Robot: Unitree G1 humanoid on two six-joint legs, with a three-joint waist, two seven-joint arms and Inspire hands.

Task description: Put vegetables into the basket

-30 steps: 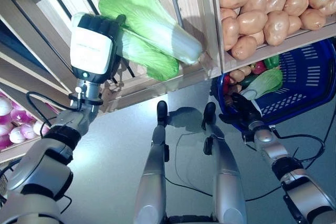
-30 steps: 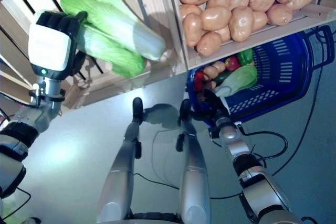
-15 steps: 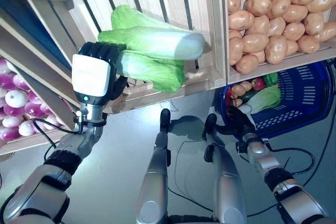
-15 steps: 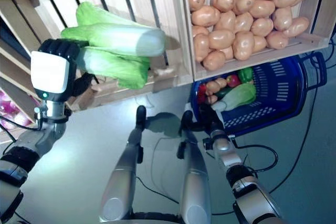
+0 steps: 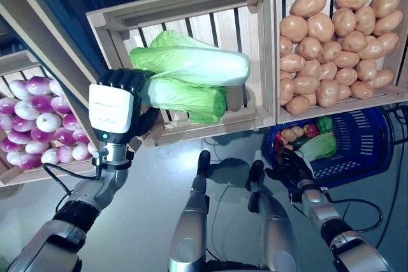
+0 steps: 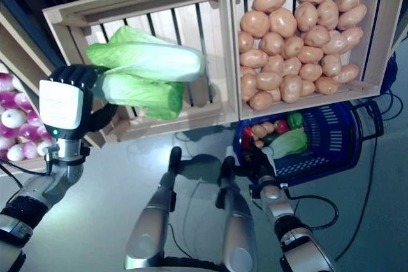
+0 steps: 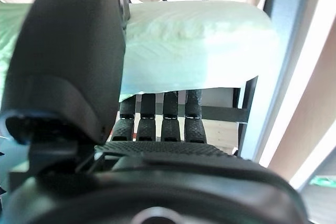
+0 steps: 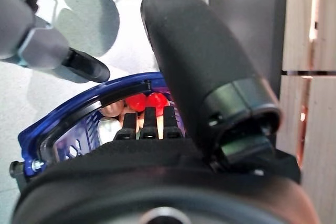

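The left hand [image 5: 116, 111] is raised in front of the middle wooden crate [image 5: 191, 11], its fingers [image 7: 157, 114] curled round the white stem end of a napa cabbage [image 5: 182, 93]. In the left wrist view those fingers wrap under the pale green body of the cabbage while the thumb lies over it. The cabbage sticks out sideways from the hand towards the robot's right, its end pointing at the crate's right post. A second napa cabbage [image 5: 197, 65] lies just above the held one, touching it and moving with it.

The right hand [image 5: 290, 165] is low, at the near rim of the blue basket [image 5: 370, 138]. In the right wrist view its fingers [image 8: 144, 121] reach over the rim and curl inside it, with the thumb outside, but the hand is open, not closed on the basket's edge. The basket stands on the floor [image 5: 146, 202] under the right-hand crate. Inside it, at the end near the hand, lie a napa cabbage [image 5: 319, 148], a green pepper [image 5: 326, 124], a red vegetable [image 5: 311, 130] and some potatoes [image 5: 290, 135].

The right crate [image 5: 271, 49] above the basket is heaped with potatoes [image 5: 331, 42]. To the robot's left, a third crate [image 5: 19, 173] holds purple and white onions [image 5: 38, 128].
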